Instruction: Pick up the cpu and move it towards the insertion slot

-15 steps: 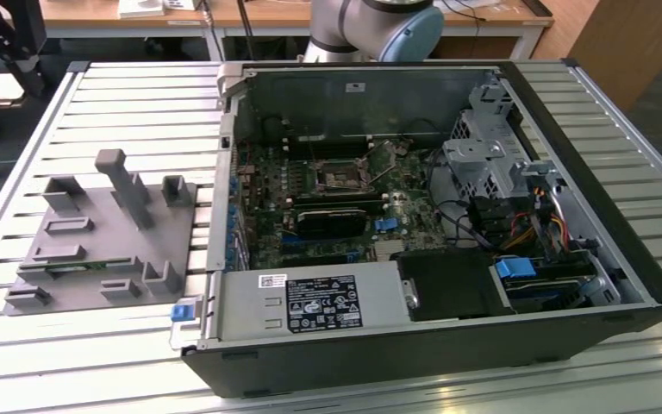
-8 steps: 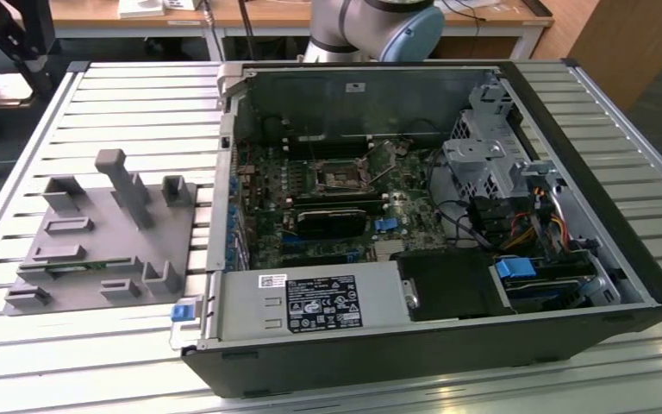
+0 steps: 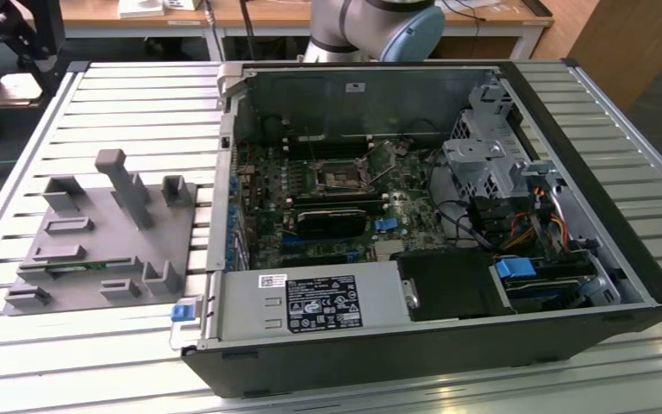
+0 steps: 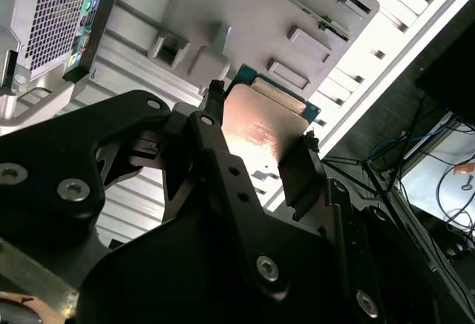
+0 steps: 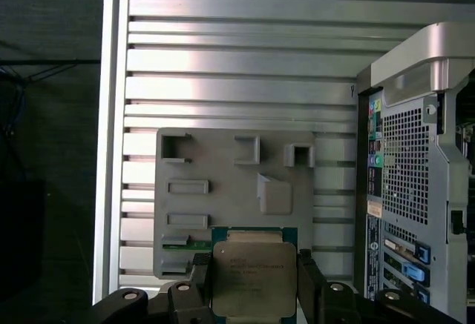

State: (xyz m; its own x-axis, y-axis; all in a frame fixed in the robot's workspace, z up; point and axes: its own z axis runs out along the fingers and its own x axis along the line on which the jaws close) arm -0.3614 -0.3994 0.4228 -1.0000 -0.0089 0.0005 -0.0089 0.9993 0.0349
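I see a silver slatted aluminium table with bright glare running along its ribs. Behind it in the exterior view stands a light wooden desk with white legs, and a brown wooden panel rises at the exterior view's right. The dark grey floor lies beside the table's edge.

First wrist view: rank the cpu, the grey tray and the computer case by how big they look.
1. computer case, though the frame edge cuts it off
2. grey tray
3. cpu, smallest even though it is nearest the camera
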